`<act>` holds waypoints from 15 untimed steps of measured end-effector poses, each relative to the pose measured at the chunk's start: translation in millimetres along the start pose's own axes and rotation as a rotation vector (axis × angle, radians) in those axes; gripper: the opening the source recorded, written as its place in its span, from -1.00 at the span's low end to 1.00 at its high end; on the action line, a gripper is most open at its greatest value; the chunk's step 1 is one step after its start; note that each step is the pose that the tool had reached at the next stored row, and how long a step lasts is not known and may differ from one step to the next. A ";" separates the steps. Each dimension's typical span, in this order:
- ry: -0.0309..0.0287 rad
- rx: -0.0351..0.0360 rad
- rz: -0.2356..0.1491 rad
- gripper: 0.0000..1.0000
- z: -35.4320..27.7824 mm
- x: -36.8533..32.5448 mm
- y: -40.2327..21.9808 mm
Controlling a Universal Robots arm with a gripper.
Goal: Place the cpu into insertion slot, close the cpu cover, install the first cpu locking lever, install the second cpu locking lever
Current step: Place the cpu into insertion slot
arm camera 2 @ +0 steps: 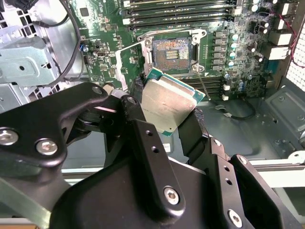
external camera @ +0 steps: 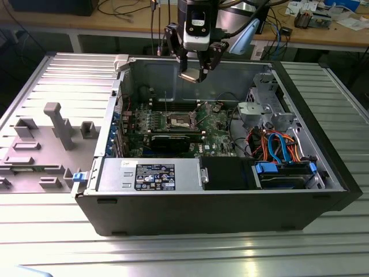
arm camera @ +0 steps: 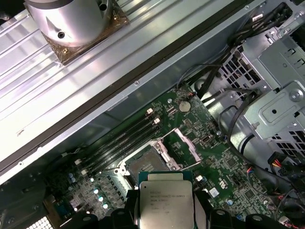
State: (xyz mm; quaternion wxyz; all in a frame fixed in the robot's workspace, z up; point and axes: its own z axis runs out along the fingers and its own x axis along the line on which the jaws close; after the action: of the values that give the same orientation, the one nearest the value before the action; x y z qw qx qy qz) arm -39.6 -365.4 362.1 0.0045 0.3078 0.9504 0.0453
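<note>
Exterior view: hand (external camera: pixel 194 72) in the upper centre of the frame, clamped on the cpu (external camera: pixel 189 75), well above the insertion slot (external camera: pixel 180 120). Second wrist view — cpu (arm camera 2: pixel 167 106) tilted between the fingers (arm camera 2: pixel 191 131). First wrist view — cpu cover (arm camera: pixel 185 141) stands open beside the insertion slot (arm camera: pixel 143 162).

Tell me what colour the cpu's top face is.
Silver-grey metal with a thin green edge; the cpu shows best in the second wrist view.
</note>
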 end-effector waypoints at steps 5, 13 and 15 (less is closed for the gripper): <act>-0.0043 -0.0008 0.047 0.09 1.2 0.0 -0.1; -0.0073 -0.0014 0.083 0.09 5.0 0.3 -0.7; -0.0073 -0.0014 0.083 0.09 5.0 0.3 -0.7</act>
State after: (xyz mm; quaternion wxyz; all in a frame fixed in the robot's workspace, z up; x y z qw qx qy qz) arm -40.1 -365.4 357.1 0.0064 0.3472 0.9367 0.0450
